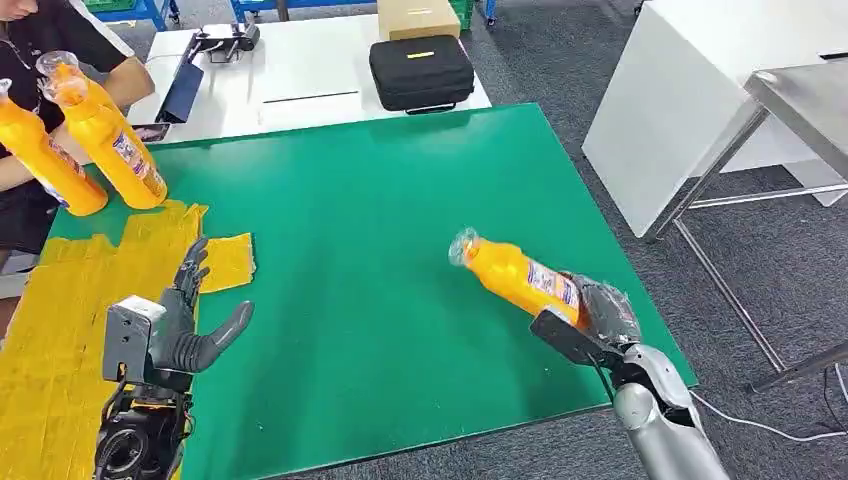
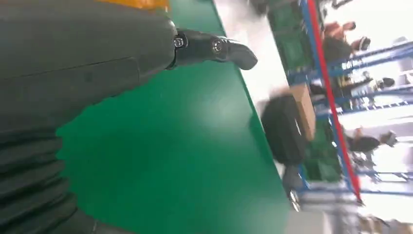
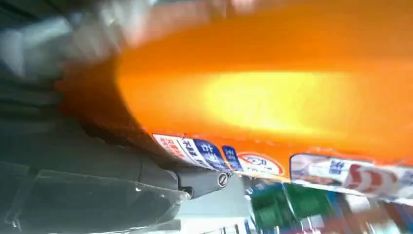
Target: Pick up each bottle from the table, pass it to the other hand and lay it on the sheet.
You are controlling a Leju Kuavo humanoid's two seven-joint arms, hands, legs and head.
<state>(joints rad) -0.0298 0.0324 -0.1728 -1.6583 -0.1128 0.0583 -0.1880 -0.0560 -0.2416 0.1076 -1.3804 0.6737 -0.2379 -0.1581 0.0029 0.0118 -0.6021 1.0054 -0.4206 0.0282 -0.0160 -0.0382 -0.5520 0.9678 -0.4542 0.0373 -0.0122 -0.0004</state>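
While its right hand (image 1: 598,312) wraps around the base of an orange bottle (image 1: 520,275), the robot holds that bottle nearly on its side above the green table (image 1: 380,300), the clear-wrapped cap end pointing toward the table's middle. From the right wrist camera, the bottle's orange body and printed label (image 3: 272,163) sit hard against the hand, one dark fingertip (image 3: 204,181) showing just beneath the label.

Over the near left part of the table, the left hand (image 1: 190,325) is empty, its fingers spread and extended forward, the thumb (image 1: 225,335) angled out toward the table's centre. It hovers at the edge of the yellow sheet (image 1: 60,330); it does not touch the sheet. From the left wrist camera, one dark finger (image 2: 214,48) reaches out over bare green surface.

At the far left corner, a person in a dark top holds two more orange bottles (image 1: 110,140) upright side by side, just past the sheet's far edge, well apart from the one in the robot's grasp. Beyond the green table, a black case (image 1: 420,70) and a cardboard box (image 1: 418,18) rest on a white table (image 1: 300,75).
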